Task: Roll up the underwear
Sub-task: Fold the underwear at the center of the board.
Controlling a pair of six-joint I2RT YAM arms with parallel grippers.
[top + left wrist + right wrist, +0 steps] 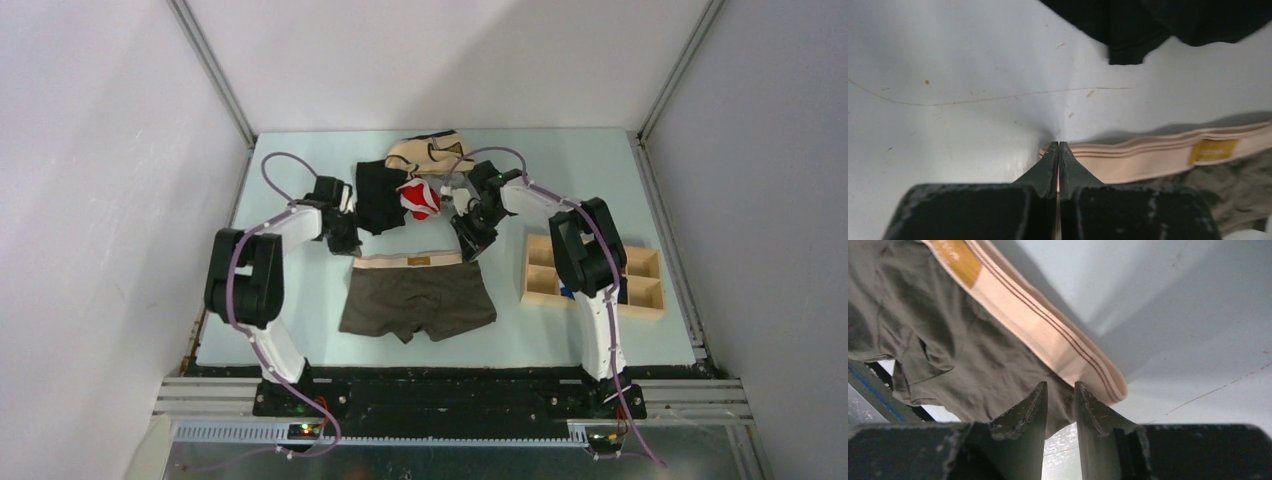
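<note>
1. The underwear (pixel 418 300) lies flat at mid-table (pixel 300 310), waistband (pixel 408 262) on the far side, just near of the black garment (pixel 376 198).
2. The left gripper (pixel 1058 146) has its jaws pressed together at the waistband's left end. I cannot tell whether any fabric is caught.
3. The right gripper (pixel 1060 390) is at the waistband's right corner. Its fingers (pixel 1023 412) stand a narrow gap apart with olive fabric showing between them, and I see no firm grip.

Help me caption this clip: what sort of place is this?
Likely a robot lab test cell: plain white walls enclose a pale table on a metal frame, underwear laid out.
</note>
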